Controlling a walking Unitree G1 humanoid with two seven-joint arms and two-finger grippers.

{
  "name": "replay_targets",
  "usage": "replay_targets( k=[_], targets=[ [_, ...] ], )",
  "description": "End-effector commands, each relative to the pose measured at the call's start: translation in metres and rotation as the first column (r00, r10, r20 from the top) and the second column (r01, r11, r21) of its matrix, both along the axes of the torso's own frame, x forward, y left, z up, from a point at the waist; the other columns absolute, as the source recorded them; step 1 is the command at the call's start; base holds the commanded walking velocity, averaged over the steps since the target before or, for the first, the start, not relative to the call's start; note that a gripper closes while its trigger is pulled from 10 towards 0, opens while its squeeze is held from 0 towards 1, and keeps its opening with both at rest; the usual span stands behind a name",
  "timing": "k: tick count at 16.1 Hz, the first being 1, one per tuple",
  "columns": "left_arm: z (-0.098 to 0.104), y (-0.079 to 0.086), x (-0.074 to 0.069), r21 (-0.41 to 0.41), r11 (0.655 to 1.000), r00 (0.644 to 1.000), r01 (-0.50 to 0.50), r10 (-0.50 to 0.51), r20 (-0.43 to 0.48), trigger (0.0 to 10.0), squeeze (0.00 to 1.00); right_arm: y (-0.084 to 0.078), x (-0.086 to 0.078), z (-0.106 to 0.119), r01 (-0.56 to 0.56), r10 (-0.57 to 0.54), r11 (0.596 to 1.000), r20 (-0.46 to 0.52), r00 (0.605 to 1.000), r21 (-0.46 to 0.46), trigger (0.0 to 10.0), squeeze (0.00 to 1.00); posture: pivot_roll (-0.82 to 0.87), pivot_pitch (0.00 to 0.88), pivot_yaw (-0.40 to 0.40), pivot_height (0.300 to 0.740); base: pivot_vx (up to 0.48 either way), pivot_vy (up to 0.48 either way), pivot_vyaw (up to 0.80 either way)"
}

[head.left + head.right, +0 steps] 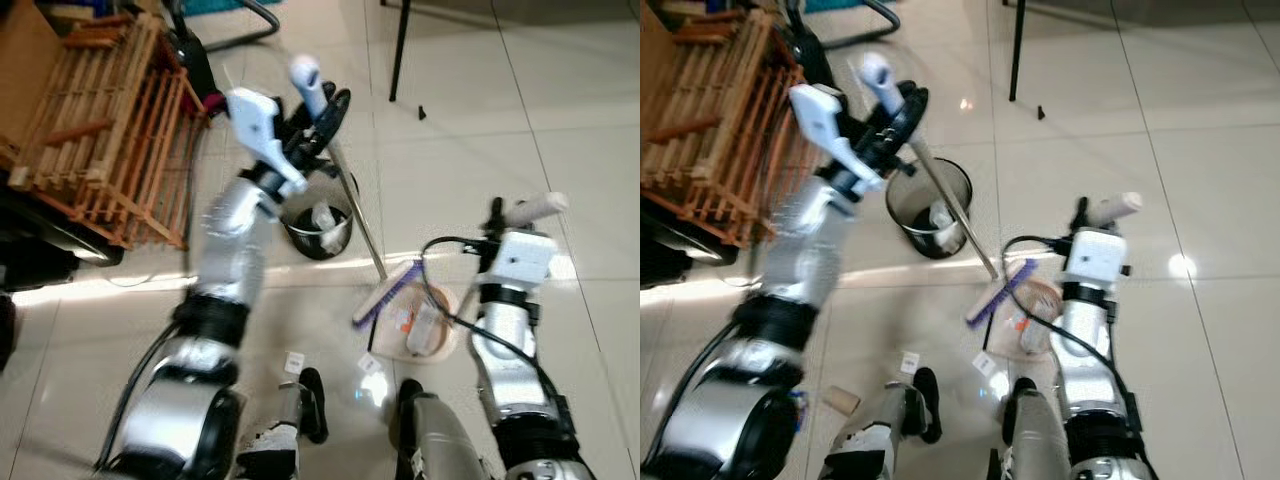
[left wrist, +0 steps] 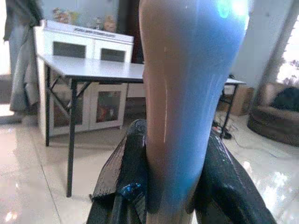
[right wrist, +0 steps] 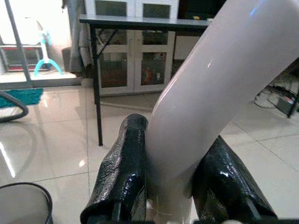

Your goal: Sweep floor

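My left gripper [image 1: 318,105] is raised and shut on the white top grip of the broom [image 1: 305,78]. In the left wrist view the grip [image 2: 187,93] sits squeezed between the black fingers [image 2: 124,177]. The metal broom handle [image 1: 358,215] slants down to the purple brush head [image 1: 385,292] on the tiles. The brush rests at the edge of a pale dustpan [image 1: 448,345] holding litter. My right gripper [image 1: 497,215] is shut on the dustpan's white handle [image 1: 540,207], which also appears between its fingers [image 3: 121,172] as the handle [image 3: 210,84].
A black mesh waste bin [image 1: 320,228] stands just behind the broom. A wooden slatted crate [image 1: 100,130] is at the left. A black table leg [image 1: 400,50] rises at the back. Small paper scraps [image 1: 294,362] lie by my feet [image 1: 312,405].
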State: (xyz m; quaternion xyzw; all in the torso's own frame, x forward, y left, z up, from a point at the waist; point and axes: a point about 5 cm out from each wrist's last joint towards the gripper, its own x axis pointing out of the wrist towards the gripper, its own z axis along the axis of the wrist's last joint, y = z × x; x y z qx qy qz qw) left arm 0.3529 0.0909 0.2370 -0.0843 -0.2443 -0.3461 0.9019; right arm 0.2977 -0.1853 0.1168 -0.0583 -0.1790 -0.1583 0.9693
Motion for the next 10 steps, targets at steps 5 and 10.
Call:
replay_targets(
  k=[5,10],
  targets=[
    [-0.049,0.032,-0.036,0.139,0.987,0.987,-0.076,0.094,-0.127,10.0,0.00,-0.032,-0.005,0.016,0.107,-0.106,0.989,-0.014,0.994,0.100,10.0,0.00,0.01,0.122,0.112,0.740,0.000,0.000,0.00],
    [-0.073,0.051,-0.061,0.249,0.956,0.965,-0.156,0.202,-0.168,10.0,0.00,-0.054,-0.001,0.050,0.126,-0.127,0.985,0.006,0.992,0.114,10.0,0.00,-0.01,0.077,0.096,0.740,0.000,0.000,0.00]
  ],
)
